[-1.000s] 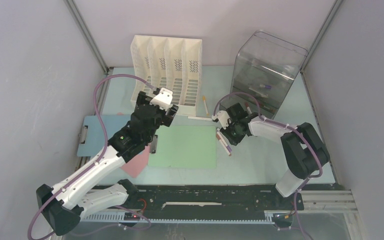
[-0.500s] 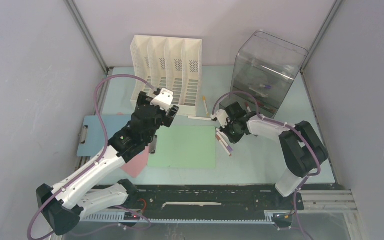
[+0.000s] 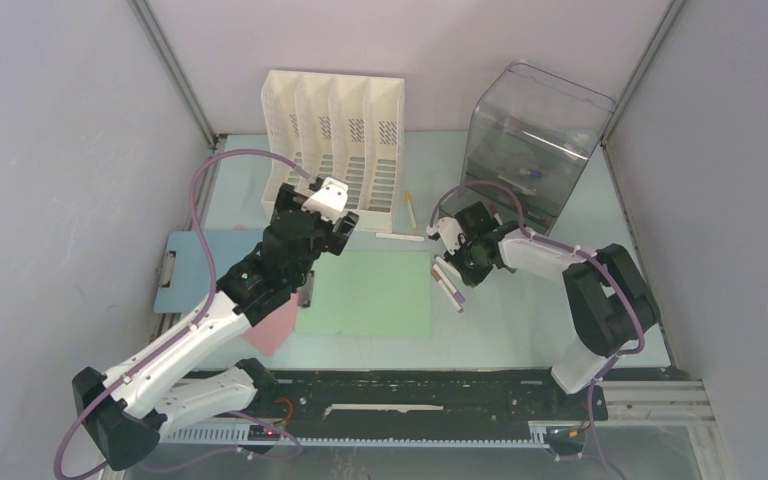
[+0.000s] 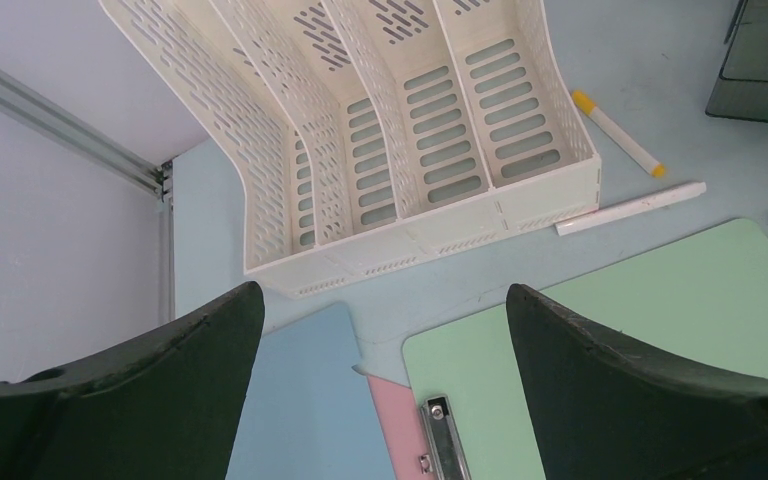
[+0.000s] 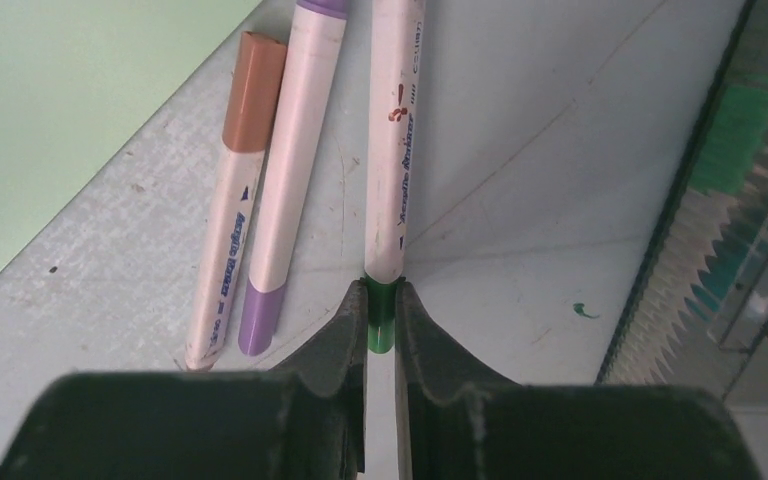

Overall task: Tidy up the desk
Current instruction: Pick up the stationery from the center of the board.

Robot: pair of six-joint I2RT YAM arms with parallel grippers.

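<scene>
top: desk (image 3: pixel 520 320); my right jaws low at markers beside green clipboard (image 3: pixel 380 295) | left wrist: my left jaws wide, empty, above file rack (image 4: pixel 400 150) | right wrist: right jaws clamped on green-capped marker (image 5: pixel 393 150), lying on desk; step=pick-up; next=lift straight, clear of purple marker (image 5: pixel 295 150)

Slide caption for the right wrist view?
Right gripper, jaws shut on green marker, beside purple marker and brown marker on the desk.

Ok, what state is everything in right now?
left gripper: open, empty
right gripper: shut on green-capped marker
green-capped marker: pinched at its green end
brown-capped marker: capped, lying loose
purple-capped marker: capped, lying loose
file rack: upright, visible slots empty
green clipboard: lying flat, clip up
</scene>
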